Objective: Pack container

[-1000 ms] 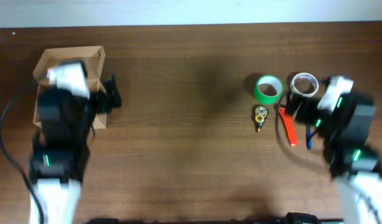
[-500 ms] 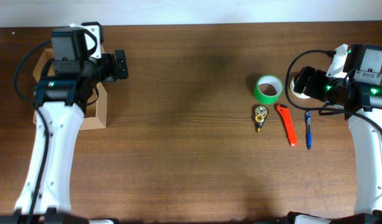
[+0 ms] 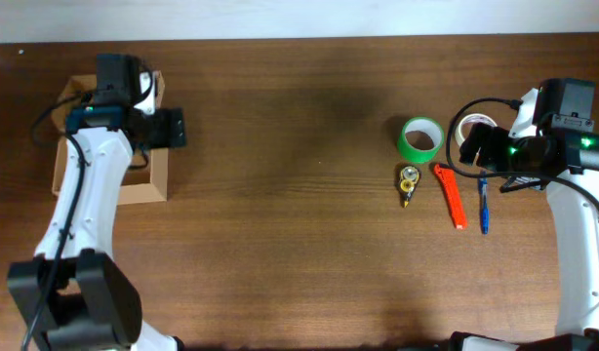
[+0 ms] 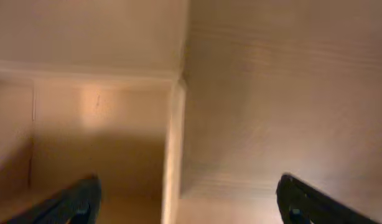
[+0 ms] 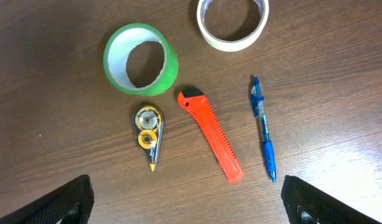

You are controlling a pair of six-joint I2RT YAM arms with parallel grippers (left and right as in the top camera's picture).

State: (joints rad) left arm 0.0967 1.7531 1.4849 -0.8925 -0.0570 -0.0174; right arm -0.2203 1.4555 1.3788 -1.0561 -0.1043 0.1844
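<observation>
The container (image 3: 143, 192), a plain tan cardboard box, sits at the far left of the desk (image 3: 299, 253) with its top open. The left arm reaches across it from the near side and covers much of it from above. The left tool (image 3: 170, 128) hangs over the box's right wall. In the left wrist view its two dark fingertips (image 4: 79, 200) stand wide apart, released, and grip nothing. Between them that view shows the box's wall edge, with the box's inside to its left and the brown wooden desk to its right.

Well apart from the box, across a long stretch of dark wood, a small group of things lies at the far right. A green tape roll (image 5: 140, 59) lies flat, with a whitish tape roll (image 5: 233, 22) to its right, the two near each other but not touching. Just nearer than the green roll lies a small correction-tape dispenser (image 5: 148, 126), its tip pointing to the near side. To its right is an orange box cutter (image 5: 211, 135), set at a slant. To the right again is a blue pen (image 5: 262, 127), running roughly far to near.

The right tool (image 3: 480, 146) hovers above this group, close to the whitish roll as seen from overhead. Its fingers (image 5: 66, 200) are spread wide, released, with nothing between them.
</observation>
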